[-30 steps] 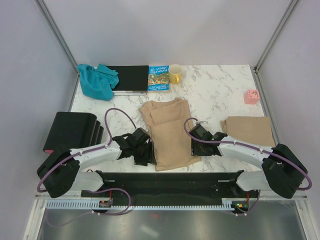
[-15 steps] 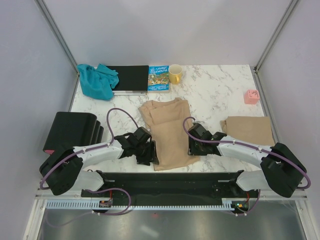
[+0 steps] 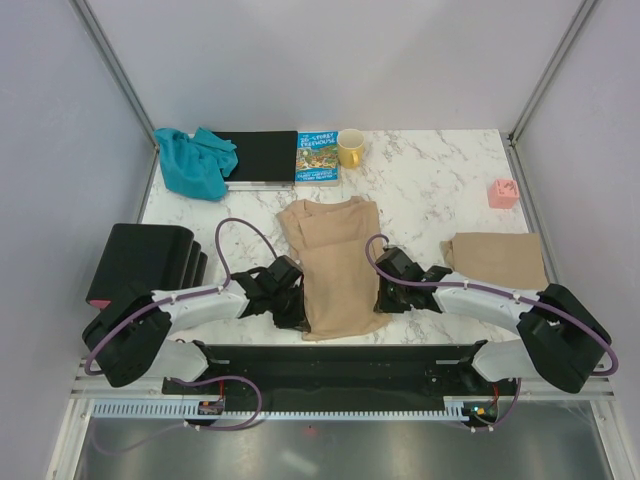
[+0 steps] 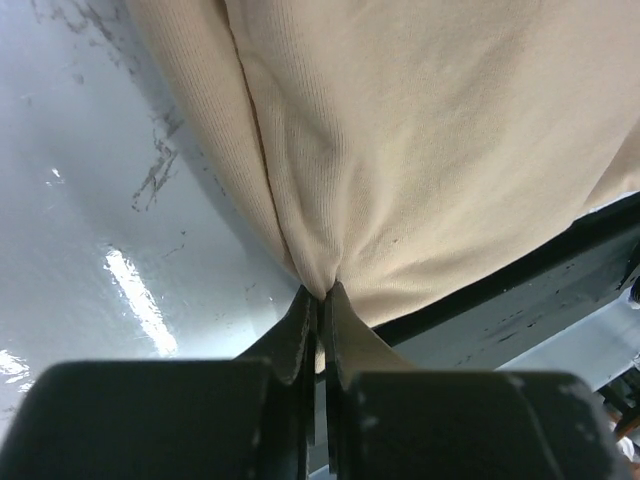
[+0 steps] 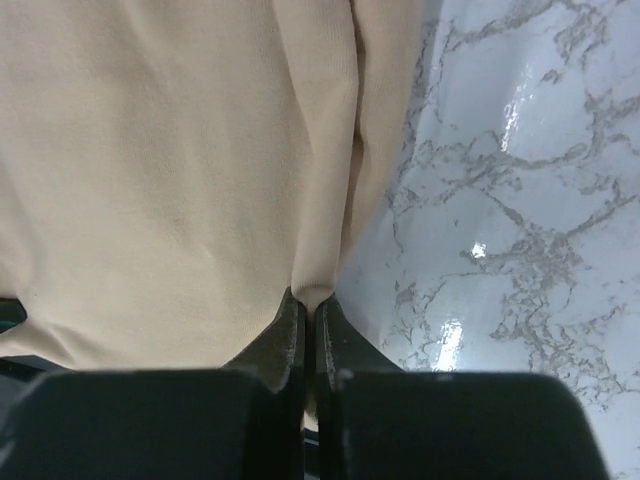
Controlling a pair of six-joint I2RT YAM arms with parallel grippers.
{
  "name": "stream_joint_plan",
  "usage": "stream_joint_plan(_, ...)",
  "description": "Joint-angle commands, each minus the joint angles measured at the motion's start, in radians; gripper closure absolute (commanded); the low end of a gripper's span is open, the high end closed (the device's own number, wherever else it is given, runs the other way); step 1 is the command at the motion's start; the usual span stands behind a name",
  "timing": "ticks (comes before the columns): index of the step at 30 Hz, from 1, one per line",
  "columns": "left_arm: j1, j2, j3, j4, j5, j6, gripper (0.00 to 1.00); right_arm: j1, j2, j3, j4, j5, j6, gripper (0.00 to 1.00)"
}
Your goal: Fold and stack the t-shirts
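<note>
A: Item 1, largest?

B: Marble table point(image 3: 430, 190), on which everything else is set.

A: Item 2?

B: Tan t-shirt point(image 3: 335, 265), laid lengthwise at the centre near the front edge, collar end to the rear. Its sides are seen folded inward.

A: How is it held?

B: Its near left edge is pinched by the left gripper point(image 4: 320, 300), jaws closed on a fold of cloth. Its near right edge is pinched likewise by the right gripper point(image 5: 308, 305), jaws closed on the cloth.

A: Item 3?

B: Black ribbed stand point(image 3: 145, 262), placed at the left edge.

A: Item 4?

B: Second tan t-shirt point(image 3: 497, 260), folded flat, laid at the right side, apart from the first.

A: Item 5?

B: Teal garment point(image 3: 195, 162), crumpled at the far left corner, overlapping the black board point(image 3: 262, 158), which is entered as item 6.

A: Smaller items?

B: Picture book point(image 3: 317, 157), set just beside the board; yellow mug point(image 3: 350, 148), placed just right of the book; pink block point(image 3: 503, 193), found near the far right edge.
</note>
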Motion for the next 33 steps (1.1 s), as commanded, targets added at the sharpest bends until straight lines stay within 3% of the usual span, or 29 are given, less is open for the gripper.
stream_joint_plan(1, -0.008, -0.009, -0.021, 0.000, -0.016, -0.006, 0.98, 0.014, 0.020, -0.041, -0.017, -0.030, 0.012, 1.00)
stream_joint_plan(11, -0.005, -0.110, 0.025, -0.080, -0.107, 0.013, 0.98, 0.023, -0.075, 0.011, -0.036, -0.030, -0.007, 1.00)
stream_joint_plan(20, 0.026, -0.211, 0.193, -0.192, -0.220, 0.059, 0.98, 0.023, -0.134, 0.134, -0.114, 0.042, -0.080, 1.00)
stream_joint_plan(33, 0.137, -0.150, 0.359, -0.210, -0.325, 0.132, 0.98, -0.011, -0.084, 0.362, -0.168, 0.131, -0.207, 1.00)
